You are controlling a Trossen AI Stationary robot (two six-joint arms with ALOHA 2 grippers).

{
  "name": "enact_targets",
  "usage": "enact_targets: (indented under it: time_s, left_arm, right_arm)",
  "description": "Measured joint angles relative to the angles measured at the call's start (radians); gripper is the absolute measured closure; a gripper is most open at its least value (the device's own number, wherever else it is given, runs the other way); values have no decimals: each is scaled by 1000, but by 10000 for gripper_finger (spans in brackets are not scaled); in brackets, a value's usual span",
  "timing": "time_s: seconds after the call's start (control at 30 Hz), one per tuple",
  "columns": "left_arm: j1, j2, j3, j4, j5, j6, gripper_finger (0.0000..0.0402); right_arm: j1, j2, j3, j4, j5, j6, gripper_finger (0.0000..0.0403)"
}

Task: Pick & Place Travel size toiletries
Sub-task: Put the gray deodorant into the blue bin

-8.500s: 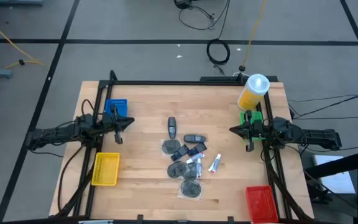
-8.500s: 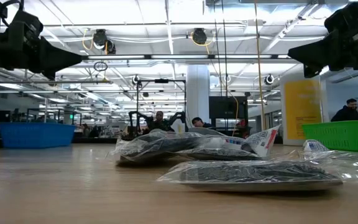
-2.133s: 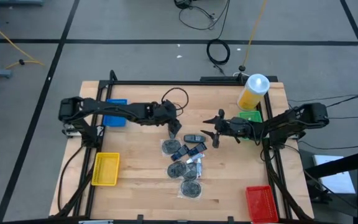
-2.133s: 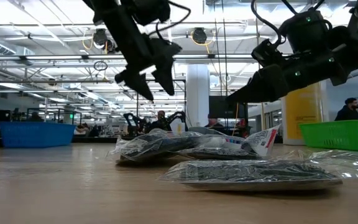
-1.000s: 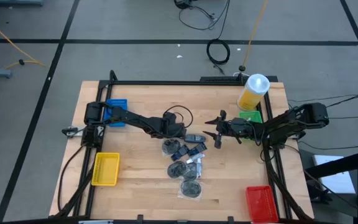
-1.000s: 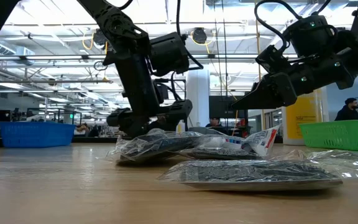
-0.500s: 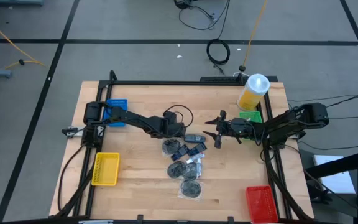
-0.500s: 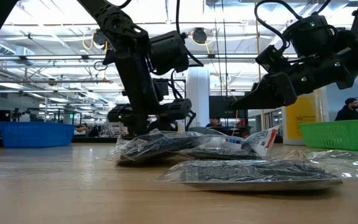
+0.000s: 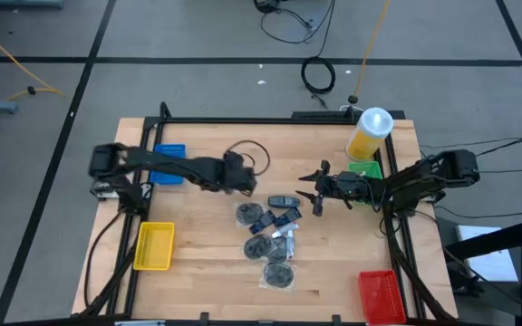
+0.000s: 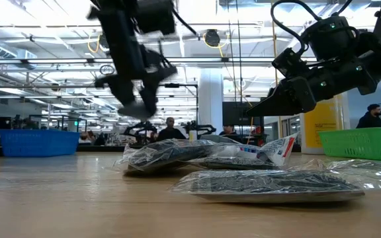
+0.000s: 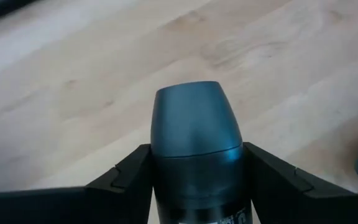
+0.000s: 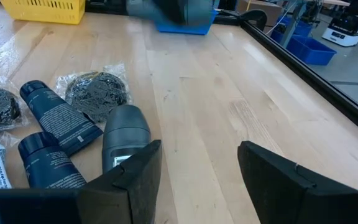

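From above we see the pile of toiletries [image 9: 270,243] in the middle of the wooden table [image 9: 207,272], and we use this pile as our landmark. The left gripper [image 9: 239,174] is just beyond the far left corner of the pile, lifted above the wood. In the high view we cannot make out what it carries. Only the left wrist view shows it: a grey-blue bottle [image 11: 196,155] with a rounded cap is clamped between the two dark fingers [image 11: 126,180], and only bare wood is under it.

The right gripper [image 9: 315,192] is at the far right side of the pile, beside a dark bottle [image 9: 283,200]. The right wrist view makes clear that its fingers [image 12: 263,171] are spread wide with nothing between them. This view also shows a grey-capped bottle [image 12: 124,140], two dark blue tubes [image 12: 58,121] and a bagged dark bundle [image 12: 95,92] lying on the table.

The low view shows both arms raised over the bagged items [image 10: 263,178]. The blue bin [image 9: 169,163] stands well to the left of the pile, near the left arm.
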Motion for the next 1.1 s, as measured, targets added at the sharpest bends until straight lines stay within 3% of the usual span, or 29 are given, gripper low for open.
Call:
enact_targets:
  time_s: [0.23, 0.4, 0.8, 1.1]
  left_arm:
    - [61, -229, 0, -384, 65, -27, 189]
    - [151, -270, -2, -562, 76, -40, 193]
    - [390, -270, -148, -588, 73, 51, 187]
    - [610, -270, -262, -491, 109, 163, 186]
  right_arm:
    - [0, 0, 0, 0, 0, 0, 197]
    - [0, 0, 0, 24, 0, -1, 197]
    - [0, 0, 0, 53, 0, -3, 197]
    - [0, 0, 0, 52, 0, -3, 197]
